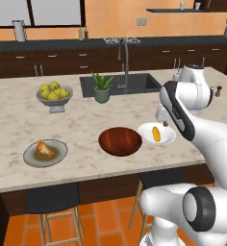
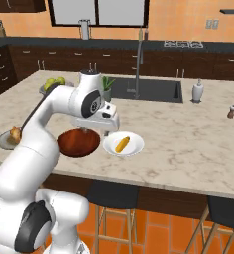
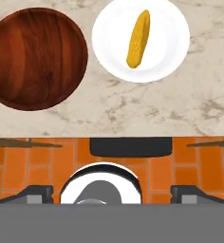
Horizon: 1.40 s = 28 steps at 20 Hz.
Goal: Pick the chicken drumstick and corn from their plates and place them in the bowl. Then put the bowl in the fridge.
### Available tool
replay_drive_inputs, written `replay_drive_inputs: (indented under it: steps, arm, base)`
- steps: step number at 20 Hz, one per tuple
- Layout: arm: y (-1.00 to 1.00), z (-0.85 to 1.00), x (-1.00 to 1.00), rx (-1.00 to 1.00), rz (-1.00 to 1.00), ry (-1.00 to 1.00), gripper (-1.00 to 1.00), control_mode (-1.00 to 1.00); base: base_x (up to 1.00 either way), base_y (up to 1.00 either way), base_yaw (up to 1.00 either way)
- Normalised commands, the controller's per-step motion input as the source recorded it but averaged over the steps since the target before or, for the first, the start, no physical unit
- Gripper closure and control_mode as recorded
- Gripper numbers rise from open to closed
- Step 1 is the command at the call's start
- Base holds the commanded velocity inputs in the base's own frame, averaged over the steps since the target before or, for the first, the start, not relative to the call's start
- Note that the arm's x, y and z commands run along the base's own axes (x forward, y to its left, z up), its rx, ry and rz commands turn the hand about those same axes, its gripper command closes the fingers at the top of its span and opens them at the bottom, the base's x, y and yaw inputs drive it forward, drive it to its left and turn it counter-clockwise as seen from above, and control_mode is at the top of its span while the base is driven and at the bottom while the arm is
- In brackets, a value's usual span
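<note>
While my arm reaches out over the front edge of the counter, my hand hangs above the spot where the bowl and the white plate sit side by side. Its fingers are spread and hold nothing — the hand view shows them wide apart, at its lower left and right edges.

I count two plates. One is the white plate, near the front edge, and on it lies one corn, a single yellow cob set at a slant. The other is the grey plate, toward the front left corner of the counter, well apart from the white one; one chicken drumstick rests on its middle.

Between the two plates stands one bowl of dark reddish wood, just beside the white plate and not touching it. Its hollow holds nothing.

Farther back, toward the left, a grey footed fruit bowl carries a heap of yellow-green fruits — about six that I can make out. One potted plant stands next to the sink, which is let into the back of the counter with one tall tap. Three stools stand under the front edge.
</note>
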Motion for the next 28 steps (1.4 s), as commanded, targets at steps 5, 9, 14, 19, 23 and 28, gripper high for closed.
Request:
replay_drive_inputs:
  steps: [5, 9, 14, 19, 23, 28]
  arm:
    - [-0.42, -0.68, 0.43, 0.00, 0.00, 0.07, -1.00, -1.00]
    - [-0.14, -0.57, 0.76, 0.00, 0.00, 0.02, -1.00, -1.00]
    - [-0.04, -0.60, 0.89, 0.00, 0.00, 0.00, -1.00, -1.00]
    - [-0.21, -0.44, 0.84, 0.03, 0.00, 0.00, -1.00, -1.00]
    - [-0.16, -0.35, 0.82, 0.01, 0.00, 0.00, -1.00, -1.00]
    - [-0.02, -0.34, 0.56, 0.00, 0.00, 0.00, -1.00, -1.00]
  base:
    - [0.00, 0.00, 0.00]
    - [0.00, 0.00, 0.00]
    - [0.00, 0.00, 0.00]
    - [0.00, 0.00, 0.00]
    - [0.00, 0.00, 0.00]
    - [0.00, 0.00, 0.00]
